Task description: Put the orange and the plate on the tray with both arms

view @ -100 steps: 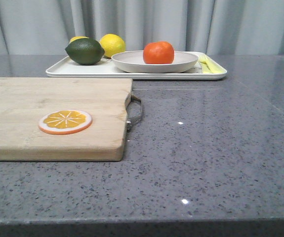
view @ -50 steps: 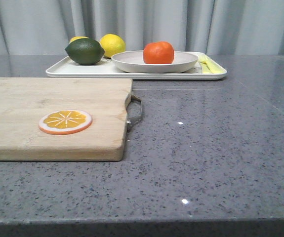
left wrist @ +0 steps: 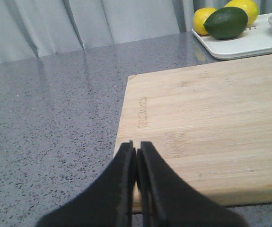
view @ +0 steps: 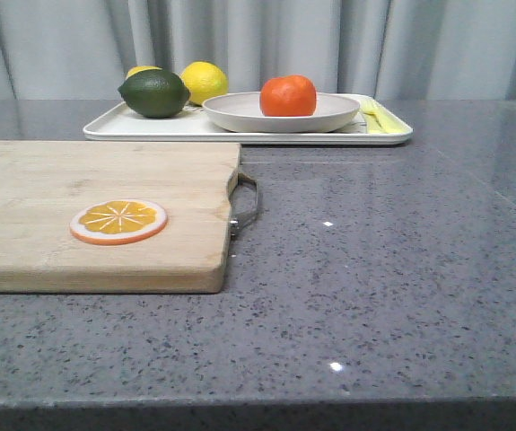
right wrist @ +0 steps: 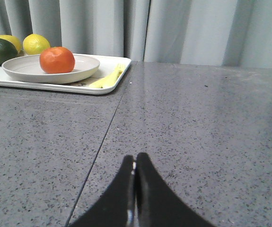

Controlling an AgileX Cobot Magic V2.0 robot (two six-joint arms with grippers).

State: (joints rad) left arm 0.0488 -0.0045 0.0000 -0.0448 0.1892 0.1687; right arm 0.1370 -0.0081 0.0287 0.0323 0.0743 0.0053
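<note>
The orange (view: 288, 95) rests inside the off-white plate (view: 240, 113), and the plate stands on the white tray (view: 114, 131) at the back of the table. The right wrist view shows the same orange (right wrist: 57, 60), plate (right wrist: 86, 66) and tray (right wrist: 112, 86) far ahead. My left gripper (left wrist: 137, 144) is shut and empty, low over the near corner of the wooden cutting board (left wrist: 211, 127). My right gripper (right wrist: 135, 158) is shut and empty above bare grey counter. Neither gripper appears in the front view.
A dark green lime (view: 154, 93) and two lemons (view: 204, 82) sit on the tray's left part, yellow pieces (view: 376, 117) on its right end. The cutting board (view: 60, 189) with a metal handle (view: 247, 208) carries an orange slice disc (view: 118, 221). Grey curtains hang behind.
</note>
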